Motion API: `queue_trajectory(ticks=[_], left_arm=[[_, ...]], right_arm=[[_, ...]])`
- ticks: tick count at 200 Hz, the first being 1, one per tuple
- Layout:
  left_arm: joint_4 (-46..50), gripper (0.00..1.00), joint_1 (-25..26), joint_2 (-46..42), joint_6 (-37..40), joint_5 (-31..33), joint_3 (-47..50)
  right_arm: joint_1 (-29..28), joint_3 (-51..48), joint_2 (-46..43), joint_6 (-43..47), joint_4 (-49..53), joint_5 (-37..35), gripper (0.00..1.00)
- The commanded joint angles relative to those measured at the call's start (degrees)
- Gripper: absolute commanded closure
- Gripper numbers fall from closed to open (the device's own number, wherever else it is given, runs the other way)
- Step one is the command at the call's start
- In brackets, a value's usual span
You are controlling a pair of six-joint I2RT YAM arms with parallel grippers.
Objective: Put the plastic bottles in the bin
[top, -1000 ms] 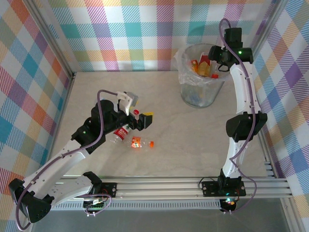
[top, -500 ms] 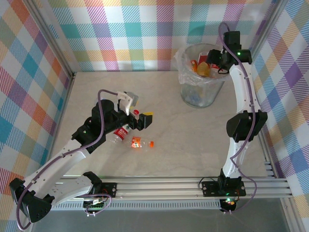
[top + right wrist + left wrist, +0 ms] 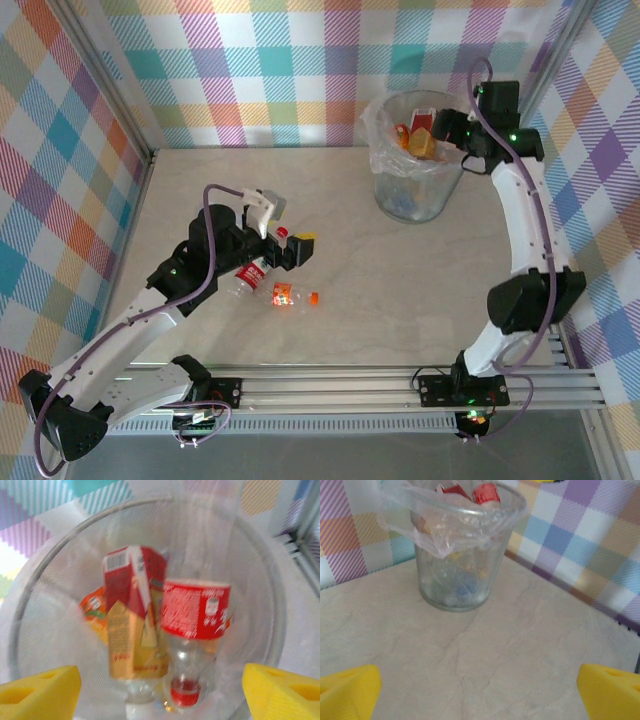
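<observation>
Inside the bin (image 3: 45,580), seen from the right wrist, a red-labelled bottle (image 3: 196,611) stands cap down. Its label carries white writing too blurred to read, and a red cap (image 3: 184,695) shows at the bottom. Touching it on its left is a gold-and-red carton (image 3: 131,620) with a white barcode patch near the top of its label; the small print lower down cannot be made out. An orange wrapper (image 3: 93,608) peeks out behind that one.

The right gripper (image 3: 447,130) hangs over the right side of the bin's rim. Its yellow fingers (image 3: 40,692) are spread wide and nothing is held between them.

Well apart from the bin, to its near left on the table (image 3: 400,290), lie a clear bottle (image 3: 252,275) with a red label and, just beside it, a small orange bottle (image 3: 288,295). Their lettering is too small to read. The left gripper (image 3: 295,250) hovers over the clear bottle, on its bin side, with its jaws fully parted and empty. Its camera faces the bin (image 3: 455,580), where red labels (image 3: 485,492) stick up above the bag-lined rim.

Compared with a second ago, the right gripper's jaws have widened. Its wrist has drawn back from over the middle of the bin toward the right rim, and the arm's elbow has swung further right. The left arm and the two bottles on the table have not moved.
</observation>
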State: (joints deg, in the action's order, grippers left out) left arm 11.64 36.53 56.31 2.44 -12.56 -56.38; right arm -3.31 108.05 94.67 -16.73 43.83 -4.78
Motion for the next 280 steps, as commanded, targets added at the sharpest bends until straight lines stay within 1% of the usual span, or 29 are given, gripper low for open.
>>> queue_trajectory(ticks=[1, 30, 54, 69, 82, 96, 113, 143, 197, 240, 280], left_arm=[[7.0, 0.0, -0.7, 0.4, 5.4, -1.5, -4.7], [11.0, 0.0, -1.1, 0.2, 9.2, -1.2, -6.1], [17.7, 0.0, -1.5, 0.2, 15.8, -5.5, -8.2], [21.5, 0.0, -1.7, 0.2, 18.6, -5.3, -9.6], [24.8, 0.0, -1.9, 0.4, 20.7, -4.7, -10.9], [28.0, 0.0, -1.9, 0.5, 22.1, -3.9, -12.4], [31.9, 0.0, -2.2, 0.3, 24.5, -4.8, -13.9], [35.0, 0.0, -3.0, -0.7, 26.6, -7.3, -14.7], [35.0, 0.0, -4.0, -0.4, 26.7, -11.5, -14.6], [35.1, 0.0, -4.1, 0.5, 26.8, -13.6, -14.7], [34.7, 0.0, -4.1, 0.8, 26.7, -15.1, -14.5]], right_arm=[[-1.0, -7.3, -5.6, 2.9, -6.6, 7.3, 0.16], [-4.2, -18.3, -13.9, 6.1, -9.2, 11.6, 0.16], [-7.7, -24.6, -18.3, 7.5, -9.6, 17.3, 0.16], [-11.2, -27.5, -19.6, 9.0, -9.4, 19.5, 0.16], [-15.4, -29.1, -19.6, 10.9, -8.9, 20.3, 0.15], [-20.0, -30.4, -18.6, 12.7, -8.4, 21.1, 0.14], [-25.1, -32.7, -16.9, 13.9, -9.3, 21.3, 0.14], [-31.7, -35.5, -13.5, 15.5, -11.8, 21.7, 0.12], [-41.1, -35.3, -5.1, 16.7, -13.0, 23.0, 0.0], [-47.0, -34.3, 1.4, 16.8, -15.1, 22.9, 0.0], [-51.5, -31.6, 7.2, 18.1, -14.8, 16.3, 0.0]])
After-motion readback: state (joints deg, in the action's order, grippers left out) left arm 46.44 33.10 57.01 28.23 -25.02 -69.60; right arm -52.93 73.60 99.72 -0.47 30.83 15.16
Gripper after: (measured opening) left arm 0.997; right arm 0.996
